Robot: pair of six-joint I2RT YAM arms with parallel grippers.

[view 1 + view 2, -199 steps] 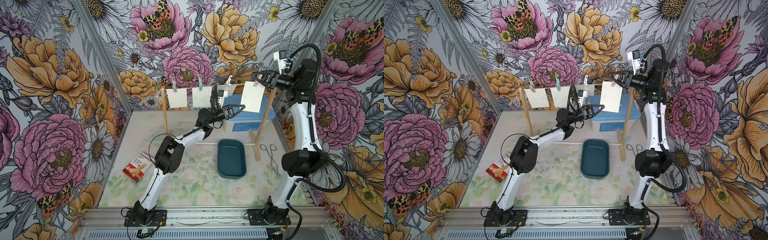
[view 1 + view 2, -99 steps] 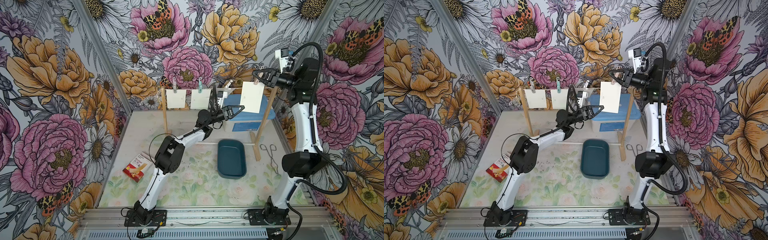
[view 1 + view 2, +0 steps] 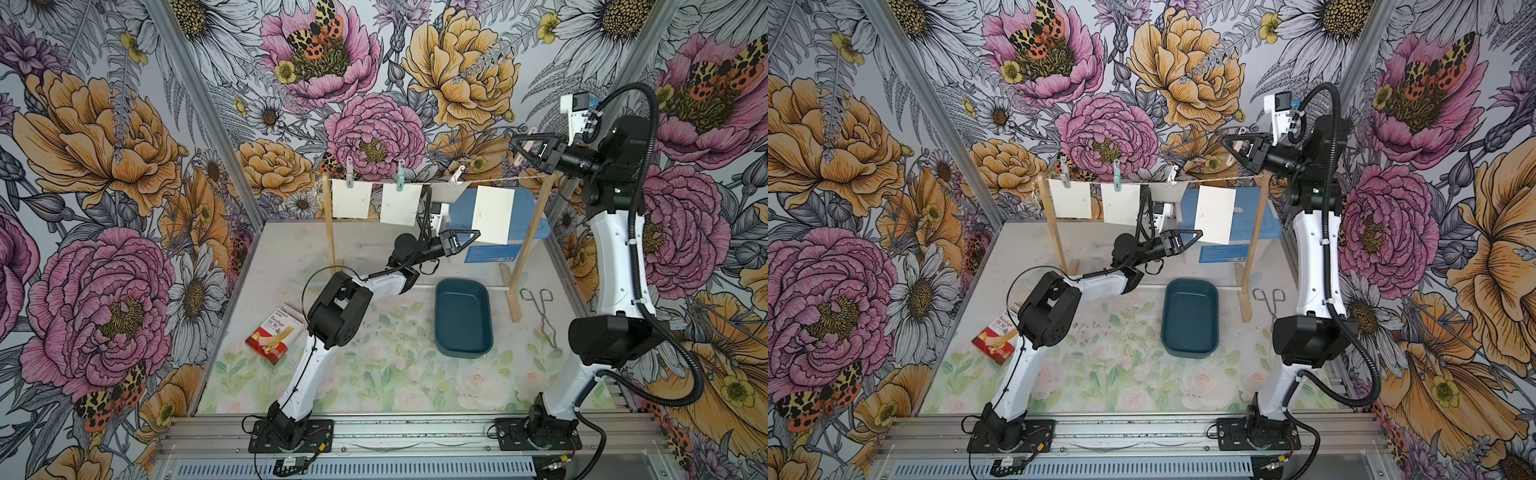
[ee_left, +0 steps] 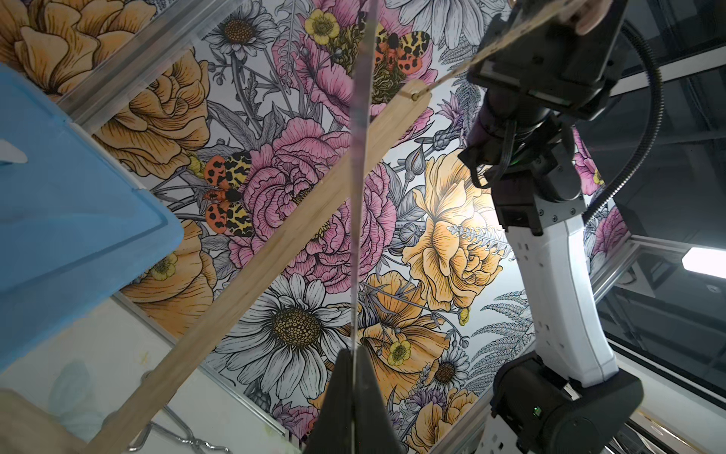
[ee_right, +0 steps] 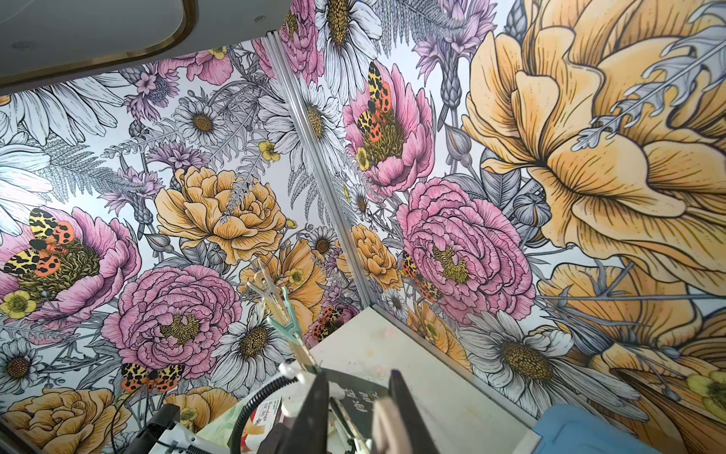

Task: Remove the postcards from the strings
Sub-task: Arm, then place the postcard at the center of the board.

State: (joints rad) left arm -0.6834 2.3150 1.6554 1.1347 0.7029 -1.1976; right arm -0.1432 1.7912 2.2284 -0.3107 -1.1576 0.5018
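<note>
A thin beige string runs between two wooden posts. Three postcards (image 3: 351,199) hang from it under pegs; the third (image 3: 444,193) is tilted. A fourth cream postcard (image 3: 494,214) sits just below the line with no peg on it. My left gripper (image 3: 477,235) is shut on its lower corner. In the left wrist view that postcard (image 4: 359,196) shows edge-on, running into the left gripper (image 4: 353,365). Above the right post, my right gripper (image 3: 519,143) is shut on a pale peg (image 3: 526,147). That peg (image 5: 387,426) lies against one finger of the right gripper (image 5: 361,397).
A dark teal tray (image 3: 440,328) lies on the mat below the line. A blue lidded box (image 3: 530,212) stands behind the right post (image 3: 530,237). Metal tongs (image 3: 544,311) lie at the right, and a red-and-white box (image 3: 274,338) at the left.
The right gripper has lifted a little with the peg. The left gripper has drawn the fourth postcard down and slightly left, off the line.
</note>
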